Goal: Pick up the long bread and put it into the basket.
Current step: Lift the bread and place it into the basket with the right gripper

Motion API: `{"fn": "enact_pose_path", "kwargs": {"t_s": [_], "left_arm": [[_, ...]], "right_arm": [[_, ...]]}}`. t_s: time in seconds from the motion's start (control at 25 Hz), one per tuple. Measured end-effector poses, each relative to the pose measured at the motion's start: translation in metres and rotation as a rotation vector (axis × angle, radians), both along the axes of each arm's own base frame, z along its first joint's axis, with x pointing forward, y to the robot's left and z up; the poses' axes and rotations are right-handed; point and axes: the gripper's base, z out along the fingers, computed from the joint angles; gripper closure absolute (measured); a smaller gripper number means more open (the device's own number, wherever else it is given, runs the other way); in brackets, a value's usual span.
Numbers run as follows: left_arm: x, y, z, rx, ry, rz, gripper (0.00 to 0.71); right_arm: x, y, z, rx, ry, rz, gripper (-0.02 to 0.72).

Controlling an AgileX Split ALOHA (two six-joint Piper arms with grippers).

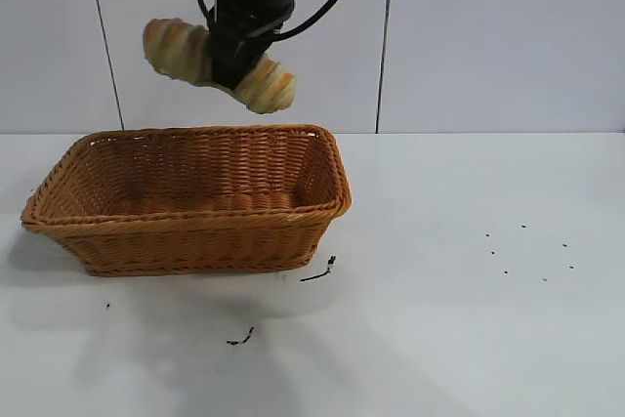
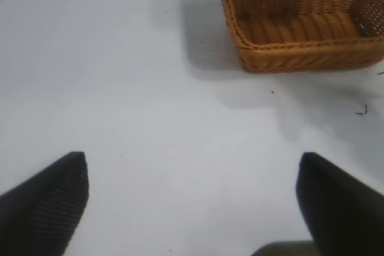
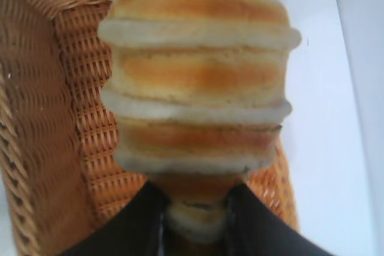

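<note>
Long bread (image 1: 264,83) is hanging crosswise in the right gripper (image 1: 230,63), clamped at its middle, one end sticking out each side of the fingers (image 3: 129,226). Right arm is reaching down from above, claw pointing steeply downward. Basket (image 1: 186,231) is sitting on the white table (image 1: 469,319) right below the claw, bread well clear of its rim. Left gripper (image 2: 192,202) is idling high over bare table, fingers spread wide, basket ahead of it. Dark crumbs (image 1: 318,273) are lying beside the basket. No readable writing.
</note>
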Motion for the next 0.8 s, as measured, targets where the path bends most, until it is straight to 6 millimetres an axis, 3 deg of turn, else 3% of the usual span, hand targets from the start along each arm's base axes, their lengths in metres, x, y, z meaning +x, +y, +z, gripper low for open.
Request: {"fn": "enact_pose_path", "kwargs": {"t_s": [0.16,0.24,0.32,0.44,0.52,0.8], "left_arm": [[0.000,0.000,0.000,0.000,0.000,0.000,0.017],[0.000,0.000,0.000,0.000,0.000,0.000,0.017],[0.000,0.000,0.000,0.000,0.000,0.000,0.017],[0.000,0.000,0.000,0.000,0.000,0.000,0.017],[0.000,0.000,0.000,0.000,0.000,0.000,0.017],[0.000,0.000,0.000,0.000,0.000,0.000,0.017]], "right_arm": [[0.006,0.004,-0.030,-0.014,0.017,-0.002,0.561],[0.007,0.005,-0.036,-0.013,0.023,-0.009,0.524],[0.008,0.006,-0.036,0.000,0.025,-0.029,0.416],[0.011,0.005,-0.035,0.031,0.023,-0.078,0.153],[0.013,0.004,-0.034,0.049,0.029,-0.115,0.059],[0.011,0.002,-0.022,0.070,0.033,-0.151,0.014]]}}
